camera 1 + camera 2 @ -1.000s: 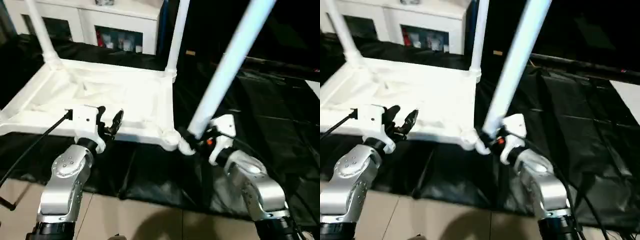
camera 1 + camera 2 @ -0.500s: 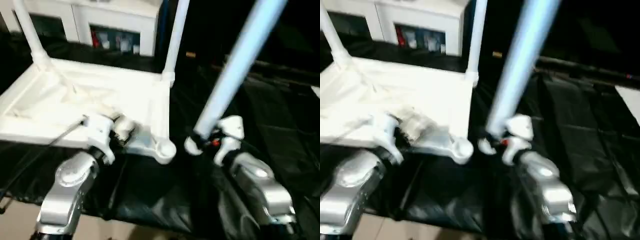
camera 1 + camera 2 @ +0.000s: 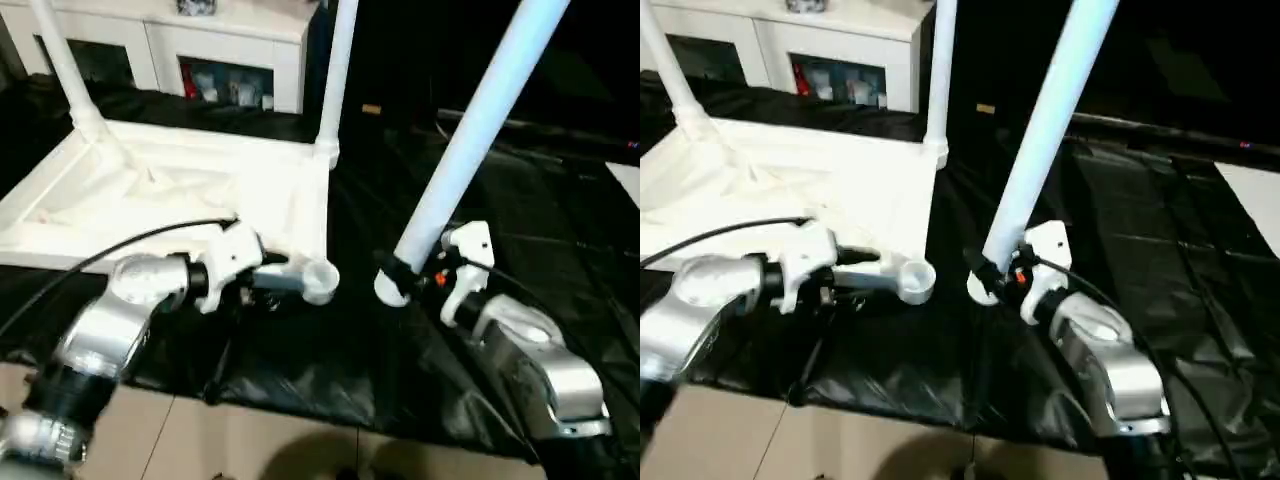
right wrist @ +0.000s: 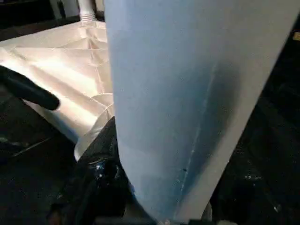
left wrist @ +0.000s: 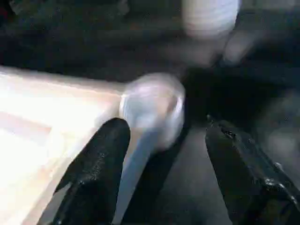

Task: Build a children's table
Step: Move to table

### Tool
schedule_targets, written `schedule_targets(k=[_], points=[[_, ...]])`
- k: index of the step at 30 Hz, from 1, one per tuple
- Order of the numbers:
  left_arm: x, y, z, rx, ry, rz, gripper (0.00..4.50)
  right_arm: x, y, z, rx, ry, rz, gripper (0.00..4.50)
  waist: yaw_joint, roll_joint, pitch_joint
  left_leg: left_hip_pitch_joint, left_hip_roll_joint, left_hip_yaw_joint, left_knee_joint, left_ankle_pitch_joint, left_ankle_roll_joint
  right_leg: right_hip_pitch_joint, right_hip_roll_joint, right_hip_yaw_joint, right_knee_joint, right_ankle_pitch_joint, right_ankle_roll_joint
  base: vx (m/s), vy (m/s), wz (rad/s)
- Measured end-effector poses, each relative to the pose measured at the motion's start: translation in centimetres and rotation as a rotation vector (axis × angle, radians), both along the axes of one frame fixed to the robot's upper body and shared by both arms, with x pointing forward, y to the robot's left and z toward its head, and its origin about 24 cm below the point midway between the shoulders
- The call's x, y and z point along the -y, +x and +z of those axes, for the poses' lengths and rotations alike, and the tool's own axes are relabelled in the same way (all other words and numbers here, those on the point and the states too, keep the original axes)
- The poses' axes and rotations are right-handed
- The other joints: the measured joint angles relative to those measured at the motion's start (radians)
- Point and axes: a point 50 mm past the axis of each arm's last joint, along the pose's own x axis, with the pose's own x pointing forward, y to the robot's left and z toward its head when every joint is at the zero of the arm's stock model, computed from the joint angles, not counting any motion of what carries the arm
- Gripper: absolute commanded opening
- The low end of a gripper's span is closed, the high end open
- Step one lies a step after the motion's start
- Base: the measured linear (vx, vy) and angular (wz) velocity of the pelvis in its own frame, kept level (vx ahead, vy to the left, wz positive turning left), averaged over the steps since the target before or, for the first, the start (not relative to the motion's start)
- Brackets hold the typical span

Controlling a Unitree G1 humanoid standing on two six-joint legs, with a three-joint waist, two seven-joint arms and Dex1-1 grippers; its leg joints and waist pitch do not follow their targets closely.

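**Third leg held beside the empty corner socket**

Left eye view: the white plastic rectangular tabletop [image 3: 190,190] lay upside down on black sheeting [image 3: 560,230], ribbed underside up. Two white cylindrical tube legs stood upright in its far corners, the far-left leg [image 3: 62,60] and the far-right leg [image 3: 338,70]. The left gripper [image 3: 268,278] lay along the near edge of the tabletop, just beside the round corner socket [image 3: 319,279], which was empty. The right gripper [image 3: 400,272] pinched the lower end of a third long white tube leg [image 3: 480,120], which leaned up and away; its foot hung near the socket but apart from it. A white cabinet with glass doors [image 3: 225,50] stood behind.

Right eye view: the same layout, with a gap between socket and leg end.

Left wrist view: two black fingers [image 5: 96,173] stood spread, one over the tabletop's edge, the socket between them untouched.

Right wrist view: the held leg's pale tube ran close past the camera, black fingers [image 4: 101,176] pressed against its base.
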Motion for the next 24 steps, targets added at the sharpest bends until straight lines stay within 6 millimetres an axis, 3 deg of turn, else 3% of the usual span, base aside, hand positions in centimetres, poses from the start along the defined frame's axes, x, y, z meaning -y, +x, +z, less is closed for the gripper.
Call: schedule_targets(k=[5, 7, 10, 15, 24], points=[[-1.6, 1.7, -0.4, 0.015, 0.1, 0.06, 2.99, 0.1, 0.0, 0.1, 0.005, -0.006, 0.012, 1.89, 0.004, 0.002, 0.001, -0.001, 0.002, 0.0, 0.0, 0.004, -0.003, 0.0, 0.001, -0.001, 0.0, 0.004, -0.006, 0.0, 0.0, 0.0], [-1.6, 1.9, -0.7, 0.01, 0.112, 0.069, 2.72, 0.2, 0.0, 0.1, 0.006, -0.007, 0.012, 1.89, 0.005, 0.002, 0.001, -0.002, 0.002, 0.001, 0.0, 0.004, -0.004, 0.001, 0.0, 0.0, 0.001, 0.012, -0.009, 0.0, 0.0, 0.0], [-1.5, 2.3, -1.2, 0.014, 0.117, 0.09, 2.65, 0.1, 0.0, 0.1, 0.006, -0.006, 0.021, 1.89, 0.008, 0.002, 0.001, -0.003, 0.007, 0.003, 0.0, 0.005, -0.004, 0.0, 0.002, -0.001, 0.004, 0.022, -0.012, 0.039, -0.012, 0.06], [-1.1, 2.8, -2.1, -0.01, 0.106, 0.087, 2.0, -0.2, 0.1, 0.3, 0.014, -0.007, 0.044, 1.89, 0.016, 0.002, 0.001, -0.009, 0.014, 0.004, -0.01, 0.008, -0.006, -0.003, 0.008, -0.011, 0.001, 0.019, -0.022, 0.036, -0.012, 0.03], [-1.0, 3.4, -1.3, -0.064, 0.096, 0.025, 1.24, -0.4, 0.4, 0.8, 0.032, -0.009, 0.058, 1.89, 0.023, 0.005, 0.003, -0.006, 0.025, 0.006, -0.014, 0.013, -0.018, 0.0, 0.01, -0.018, 0.002, 0.017, -0.026, 0.0, 0.0, 0.0]])
